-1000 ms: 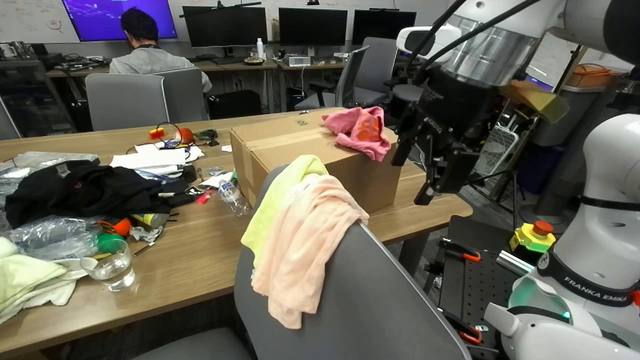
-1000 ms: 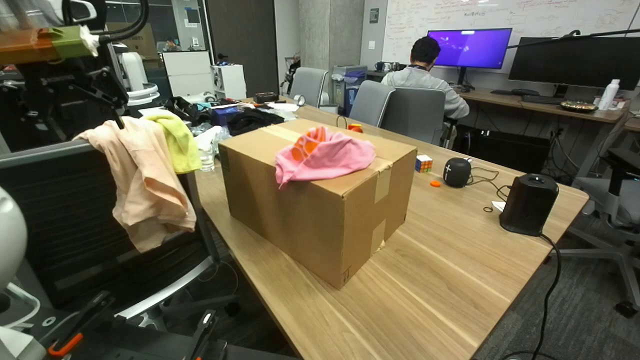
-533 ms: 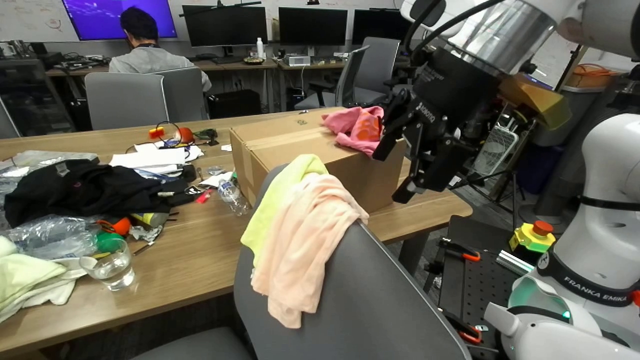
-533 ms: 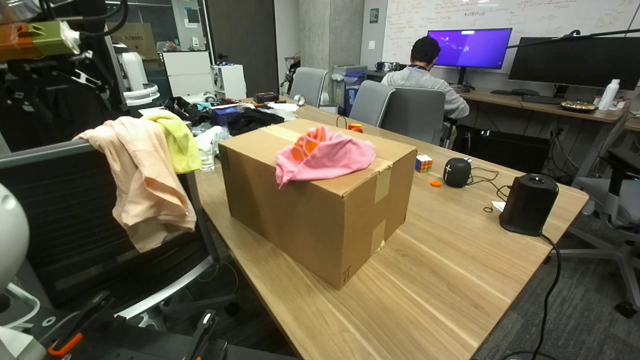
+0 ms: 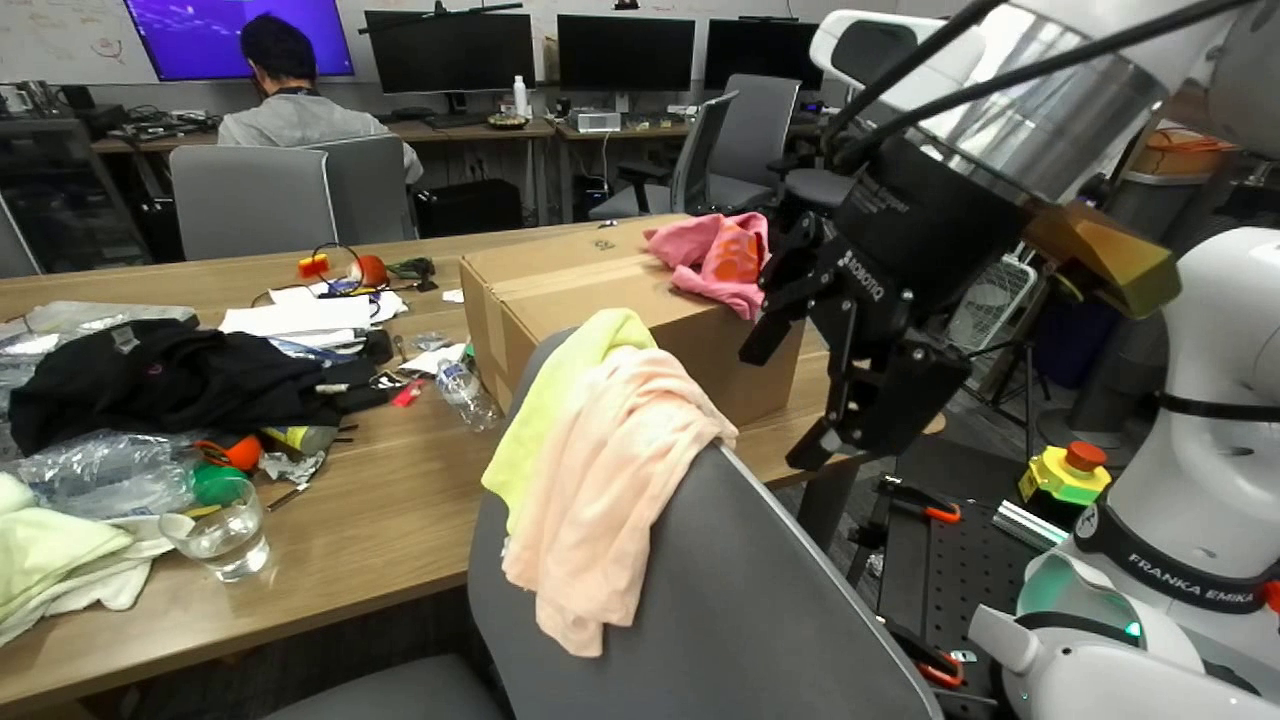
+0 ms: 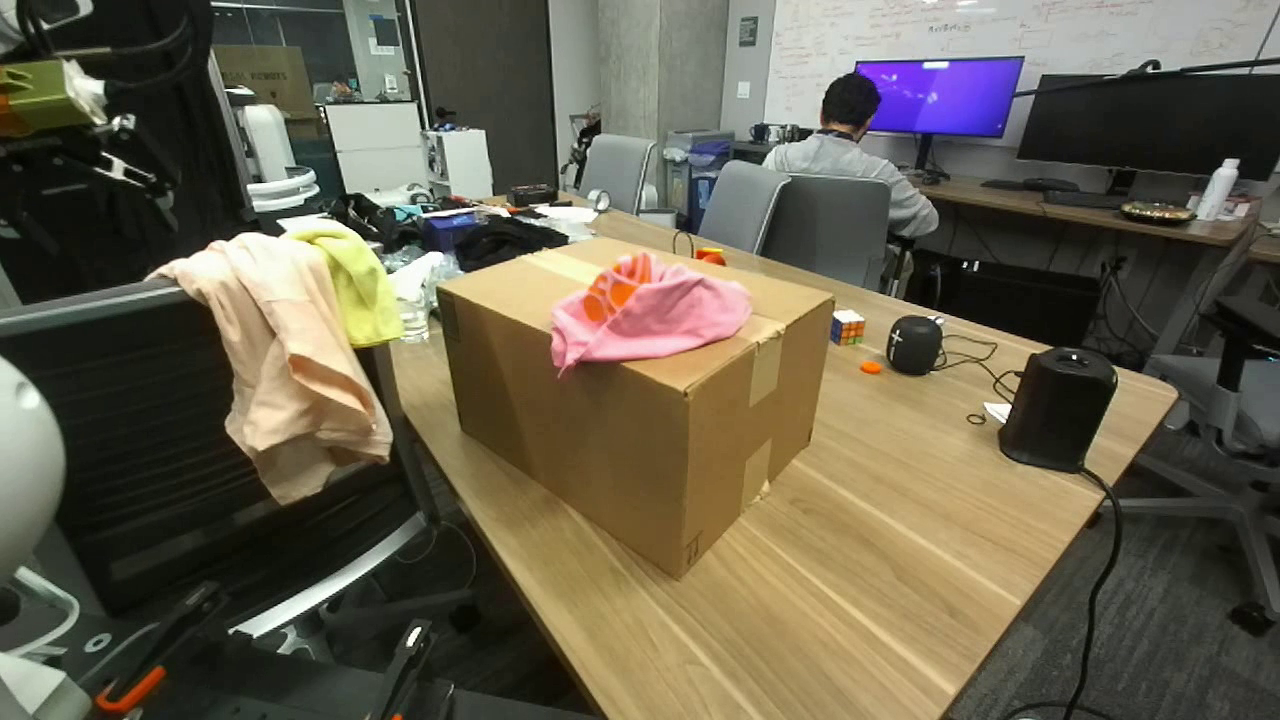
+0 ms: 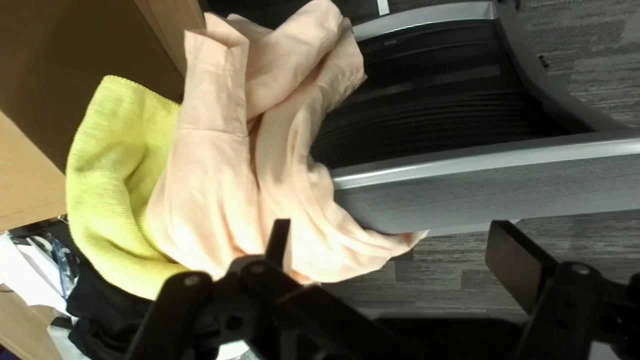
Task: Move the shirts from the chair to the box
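The gripper point(image 7: 390, 235) is hovering near the chair point(image 5: 740, 580) — spread wide, holding nothing. Over the chair's back a peach shirt point(image 5: 610, 480) and a yellow shirt point(image 7: 110, 180) are hanging; a pink shirt point(image 6: 675, 318) is lying atop the box point(image 6: 590, 450), which is standing on the surface point(image 6: 900, 530).

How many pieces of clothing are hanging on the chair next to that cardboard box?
2. The peach garment hangs over the chair's backrest, and the yellow garment right beside it. Another could be hidden underneath.
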